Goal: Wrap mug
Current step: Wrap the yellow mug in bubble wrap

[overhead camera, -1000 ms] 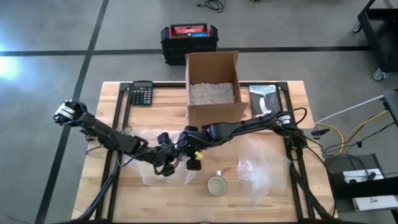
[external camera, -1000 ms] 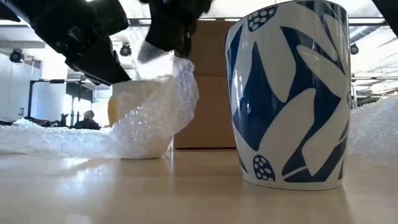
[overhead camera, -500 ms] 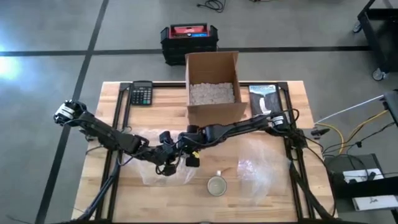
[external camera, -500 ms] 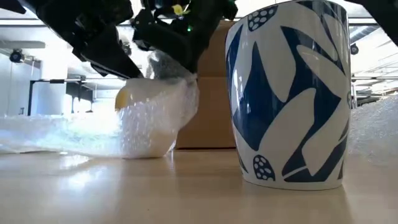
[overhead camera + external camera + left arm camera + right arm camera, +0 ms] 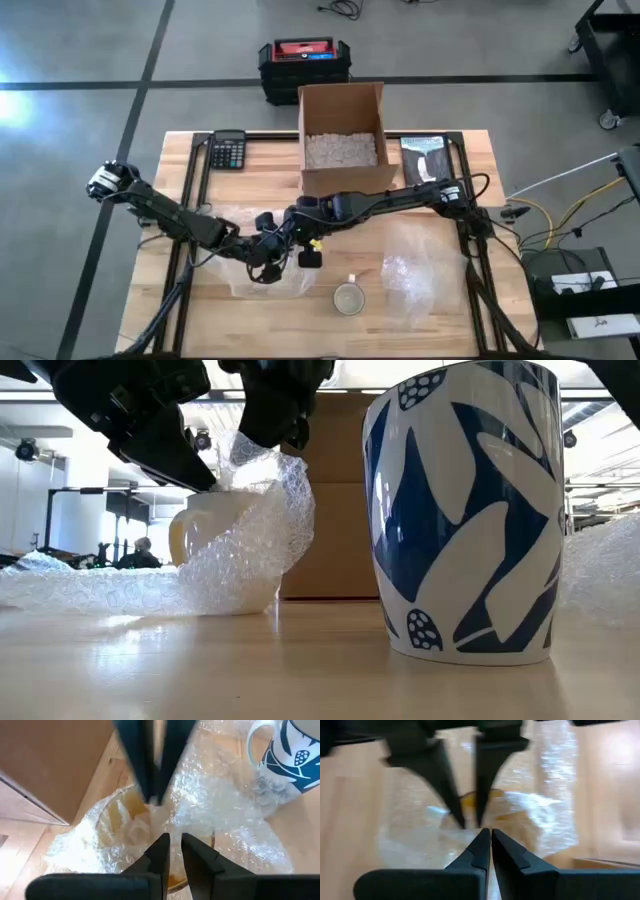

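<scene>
A cream-yellow mug [image 5: 196,532] stands upright on the table, half covered by a sheet of bubble wrap [image 5: 250,565] that also trails over the table [image 5: 250,282]. Both grippers hang close together just above its mouth. My left gripper [image 5: 173,840] comes from the table's left, my right gripper [image 5: 487,834] from the right, and only the right one is shut on the wrap. A blue-and-white mug [image 5: 465,510] stands bare near the front edge [image 5: 348,298]. My left gripper hangs slightly open over the yellow mug's mouth, slanting down from the table's left. How many layers the wrap has I cannot tell. The wrap runs down from there over the mug's side onto the table. My right gripper pinches a bunched bit of the wrap [image 5: 156,809] between its two fingers [image 5: 145,775], pointing down at the mug's mouth, next to the left gripper. The wrap stands up in a peak at the fingers [image 5: 262,460] and drapes over the mug's right side.
An open cardboard box [image 5: 342,140] with packing peanuts stands behind the mugs. A calculator [image 5: 229,150] lies at the far left and a dark flat pack [image 5: 425,160] at the far right. A second sheet of bubble wrap [image 5: 410,280] lies at the near right.
Both grippers stayed close above the yellow mug with the wrap. The flap still stands up in a peak above the mug. The wrap's tail on the table and the blue mug have stayed put.
</scene>
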### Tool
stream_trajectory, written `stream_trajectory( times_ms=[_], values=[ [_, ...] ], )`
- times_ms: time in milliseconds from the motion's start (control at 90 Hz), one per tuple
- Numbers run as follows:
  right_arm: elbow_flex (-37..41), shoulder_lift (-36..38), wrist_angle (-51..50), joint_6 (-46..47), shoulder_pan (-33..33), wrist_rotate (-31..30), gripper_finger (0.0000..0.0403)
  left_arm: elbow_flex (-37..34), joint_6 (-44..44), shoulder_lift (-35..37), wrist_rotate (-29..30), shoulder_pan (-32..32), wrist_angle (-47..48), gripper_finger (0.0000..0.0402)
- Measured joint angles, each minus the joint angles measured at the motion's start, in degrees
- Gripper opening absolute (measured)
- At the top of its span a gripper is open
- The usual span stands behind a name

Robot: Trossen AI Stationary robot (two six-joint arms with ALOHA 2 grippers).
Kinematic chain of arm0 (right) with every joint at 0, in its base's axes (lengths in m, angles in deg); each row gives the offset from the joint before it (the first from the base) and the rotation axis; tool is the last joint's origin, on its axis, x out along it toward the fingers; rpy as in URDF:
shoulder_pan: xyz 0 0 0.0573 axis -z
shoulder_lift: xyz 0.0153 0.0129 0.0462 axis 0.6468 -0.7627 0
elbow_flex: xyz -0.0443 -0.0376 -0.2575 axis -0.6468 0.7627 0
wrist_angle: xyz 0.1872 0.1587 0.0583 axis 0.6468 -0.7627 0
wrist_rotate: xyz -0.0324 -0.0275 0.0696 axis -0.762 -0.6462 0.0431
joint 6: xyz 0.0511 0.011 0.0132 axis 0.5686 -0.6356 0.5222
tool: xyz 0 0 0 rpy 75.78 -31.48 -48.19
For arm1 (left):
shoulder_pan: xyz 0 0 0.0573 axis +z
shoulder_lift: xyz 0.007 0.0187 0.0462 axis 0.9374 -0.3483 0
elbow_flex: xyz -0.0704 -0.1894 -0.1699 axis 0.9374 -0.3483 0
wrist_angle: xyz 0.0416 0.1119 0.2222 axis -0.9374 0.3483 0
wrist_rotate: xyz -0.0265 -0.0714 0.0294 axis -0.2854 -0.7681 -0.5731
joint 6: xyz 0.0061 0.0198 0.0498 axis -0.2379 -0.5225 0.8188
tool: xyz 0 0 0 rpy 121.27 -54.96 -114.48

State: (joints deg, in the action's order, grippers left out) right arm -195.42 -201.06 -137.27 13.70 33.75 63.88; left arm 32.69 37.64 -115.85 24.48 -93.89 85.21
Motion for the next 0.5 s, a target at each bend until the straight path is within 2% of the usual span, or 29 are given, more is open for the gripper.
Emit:
stream_trajectory(
  times_ms=[44,89,244,500],
  values=[
    [0.1,0.0,0.47,0.04,-0.19,3.79,0.0002,-0.01,0.0,0.0,0.01,0.01,0.1,0.0036],
    [0.54,-0.27,0.77,0.15,-0.6,4.74,0.0002,-0.04,0.0,0.0,0.03,0.02,0.2,0.0036],
    [1.25,-4.24,0.18,0.84,-0.8,-4.78,0.0002,-0.3,0.03,0.0,0.22,-0.07,0.81,0.0036],
    [1.14,-8.62,2.51,0.59,-0.2,-5.18,0.0002,0.18,-0.04,2.62,-0.67,-0.05,2.38,0.0036]
  ],
)
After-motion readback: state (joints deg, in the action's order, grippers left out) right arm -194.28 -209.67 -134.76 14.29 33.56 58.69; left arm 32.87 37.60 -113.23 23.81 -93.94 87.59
